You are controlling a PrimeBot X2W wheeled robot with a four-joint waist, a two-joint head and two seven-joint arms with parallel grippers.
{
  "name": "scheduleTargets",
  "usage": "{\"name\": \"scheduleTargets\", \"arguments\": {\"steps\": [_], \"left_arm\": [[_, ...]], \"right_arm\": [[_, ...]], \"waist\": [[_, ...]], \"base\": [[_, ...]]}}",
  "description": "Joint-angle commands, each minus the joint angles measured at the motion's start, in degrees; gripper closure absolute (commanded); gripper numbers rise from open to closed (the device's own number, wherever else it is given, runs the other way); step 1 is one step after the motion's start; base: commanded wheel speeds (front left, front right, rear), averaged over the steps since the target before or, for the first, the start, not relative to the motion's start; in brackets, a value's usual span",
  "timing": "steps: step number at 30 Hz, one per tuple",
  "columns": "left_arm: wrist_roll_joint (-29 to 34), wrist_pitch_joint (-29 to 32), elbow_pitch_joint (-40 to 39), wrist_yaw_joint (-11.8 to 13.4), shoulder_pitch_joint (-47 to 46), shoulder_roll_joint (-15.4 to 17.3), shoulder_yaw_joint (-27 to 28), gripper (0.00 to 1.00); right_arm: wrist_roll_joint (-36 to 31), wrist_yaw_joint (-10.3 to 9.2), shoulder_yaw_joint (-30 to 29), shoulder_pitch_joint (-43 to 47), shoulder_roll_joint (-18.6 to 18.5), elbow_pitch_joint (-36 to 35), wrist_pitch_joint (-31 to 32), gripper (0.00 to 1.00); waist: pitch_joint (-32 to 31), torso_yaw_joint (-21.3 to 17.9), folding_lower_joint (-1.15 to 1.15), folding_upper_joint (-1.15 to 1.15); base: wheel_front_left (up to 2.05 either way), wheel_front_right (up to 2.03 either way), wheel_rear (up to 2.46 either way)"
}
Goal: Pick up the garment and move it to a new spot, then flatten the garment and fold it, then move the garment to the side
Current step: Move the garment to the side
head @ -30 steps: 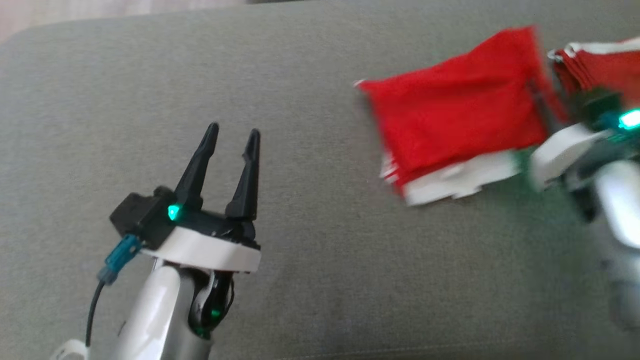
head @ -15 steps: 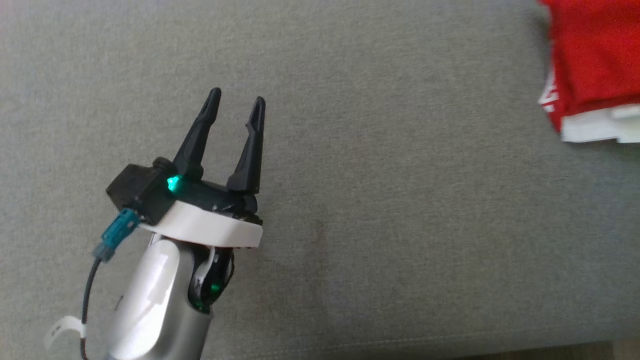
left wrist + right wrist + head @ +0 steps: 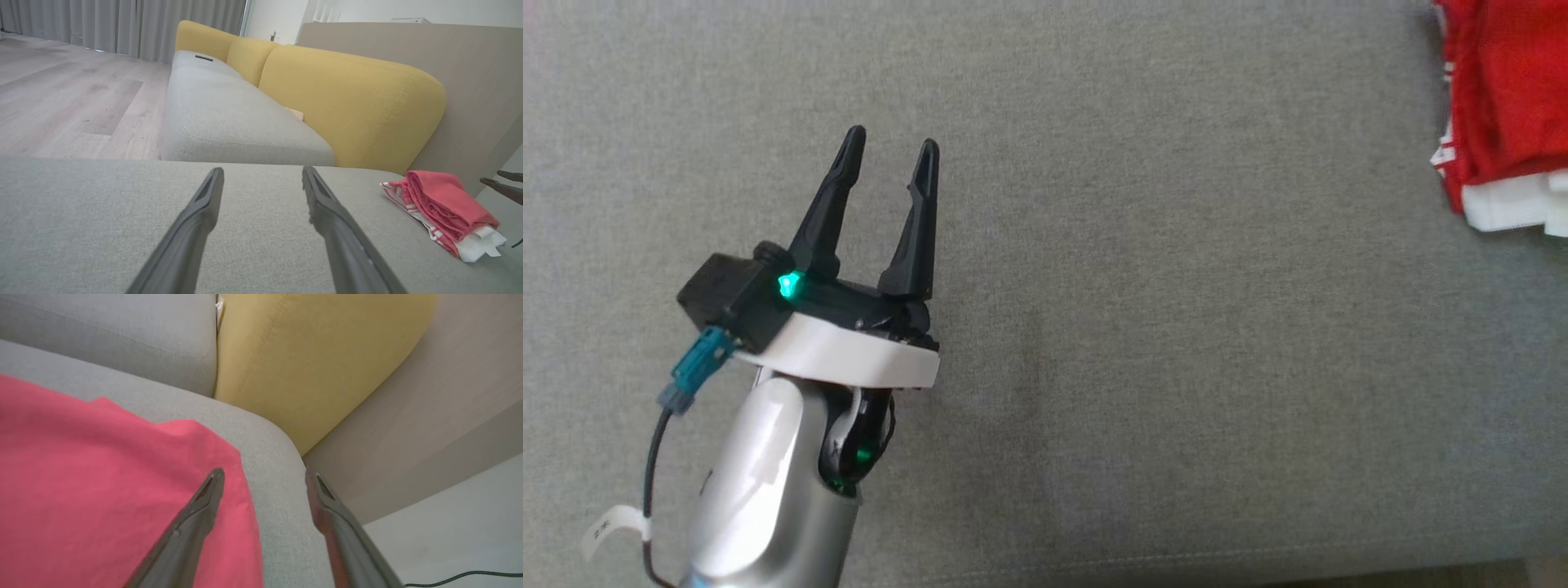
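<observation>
Your folded red garment lies at the grey cushion's right edge, apparently parked aside. Your right gripper hangs above its corner, jaws apart and empty; your left gripper idles open, well clear.

garment: red cloth, soft | cushion: grey woven fabric, matt | left gripper: matt black plastic

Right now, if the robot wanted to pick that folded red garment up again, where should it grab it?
Probably the thick rounded fold of the red garment, pinched across all layers from above by the right gripper, open just over it. The loose white edges would likely slip apart.
</observation>
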Motion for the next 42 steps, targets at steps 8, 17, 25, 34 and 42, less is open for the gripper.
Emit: {"name": "scheduleTargets", "arguments": {"steps": [8,17,25,34,42], "left_arm": [[-0.2,-0.3,-1.4,0.1,1.2,0.5,3.2,0.00],[-0.7,-0.3,-2.0,0.7,6.0,0.5,5.6,0.00],[0.1,-0.3,-1.7,0.7,11.6,0.5,7.4,0.00],[-0.7,-0.3,-0.6,2.0,16.7,0.5,7.6,0.00],[-2.3,-0.3,0.4,3.3,18.4,0.5,8.4,0.00]], "right_arm": [[1.6,-0.05,2.6,2.5,6.9,-9.8,-3.3,0.00],[7.7,-0.05,5.8,9.0,16.8,-20.8,-6.4,0.00],[11.2,-0.05,6.4,19.9,26.2,-27.3,-11.2,0.00],[10.4,-0.05,5.4,32.6,32.6,-30.0,-14.5,0.00],[13.0,-0.05,5.8,37.0,32.9,-33.7,-14.6,0.00]], "waist": [[-7.9,-0.3,0.00,0.00],[-15.4,0.9,0.00,0.00],[-20.9,2.2,0.00,0.00],[-23.7,3.6,0.00,0.00],[-23.8,3.5,0.00,0.00]], "base": [[0.00,0.00,0.00],[0.00,0.00,0.00],[0.00,0.00,0.00],[0.00,0.00,0.00],[0.00,0.00,0.00]]}}
